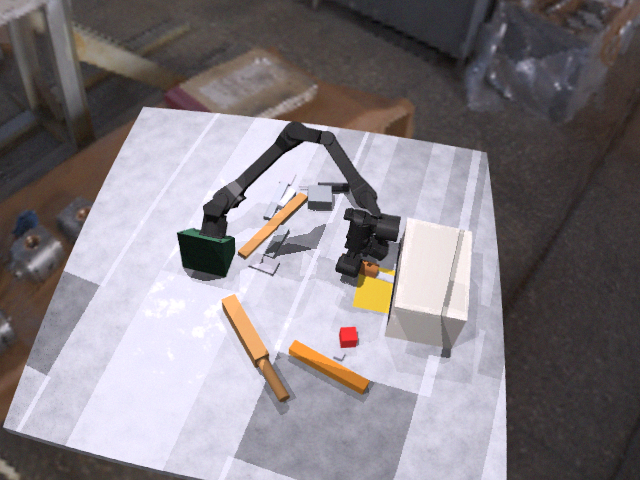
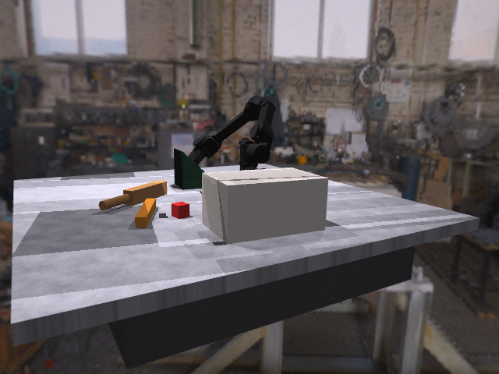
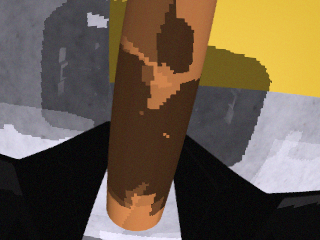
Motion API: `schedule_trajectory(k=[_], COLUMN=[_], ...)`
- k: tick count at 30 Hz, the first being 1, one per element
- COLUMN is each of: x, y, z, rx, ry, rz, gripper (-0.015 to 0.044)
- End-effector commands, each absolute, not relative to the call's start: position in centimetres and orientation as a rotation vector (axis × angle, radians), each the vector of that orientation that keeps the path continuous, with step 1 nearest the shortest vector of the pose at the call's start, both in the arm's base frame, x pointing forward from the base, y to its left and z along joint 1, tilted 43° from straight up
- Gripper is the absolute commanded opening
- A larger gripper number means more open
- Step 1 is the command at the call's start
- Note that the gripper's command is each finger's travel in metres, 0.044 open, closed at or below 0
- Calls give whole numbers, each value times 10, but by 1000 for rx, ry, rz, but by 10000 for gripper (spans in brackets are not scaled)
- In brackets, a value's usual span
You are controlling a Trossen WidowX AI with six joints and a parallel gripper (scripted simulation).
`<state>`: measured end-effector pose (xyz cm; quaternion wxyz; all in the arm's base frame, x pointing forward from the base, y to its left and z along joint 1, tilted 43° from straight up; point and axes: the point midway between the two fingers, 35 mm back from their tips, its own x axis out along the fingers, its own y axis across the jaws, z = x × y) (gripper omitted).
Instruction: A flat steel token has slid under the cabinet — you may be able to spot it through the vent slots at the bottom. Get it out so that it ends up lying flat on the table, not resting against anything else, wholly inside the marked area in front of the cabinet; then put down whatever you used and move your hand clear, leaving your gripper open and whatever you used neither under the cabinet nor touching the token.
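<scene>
My gripper [image 3: 144, 135] is shut on a round brown handle [image 1: 369, 268] [image 3: 150, 115]. In the top view the hand hides most of its length. The handle points toward the cabinet [image 1: 434, 268] [image 2: 277, 209], over the edge of the yellow marked area [image 1: 372, 297] [image 3: 265, 45]. A pale strip [image 1: 385, 277] splits the yellow beyond the handle; I cannot tell whether it belongs to the held tool. The cabinet is a cream box close beside the marked area. The token and the vent slots do not show.
A red cube [image 1: 347, 336] [image 2: 180, 209] and an orange bar [image 1: 328, 366] [image 2: 145, 213] lie near the cabinet. A paddle [image 1: 245, 330] [image 2: 145, 192], green block [image 1: 205, 253] [image 2: 185, 173], long orange strip [image 1: 273, 224] and grey block [image 1: 320, 197] stand or lie farther off.
</scene>
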<state>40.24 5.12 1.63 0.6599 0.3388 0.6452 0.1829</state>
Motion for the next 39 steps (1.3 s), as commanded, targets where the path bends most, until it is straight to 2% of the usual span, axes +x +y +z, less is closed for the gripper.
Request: schedule_trajectory(k=[1,39], x=[408,418], y=[50,34], z=[16,0], rx=[764,763], ry=[1457,1456], rz=[419,419], gripper=[0,0])
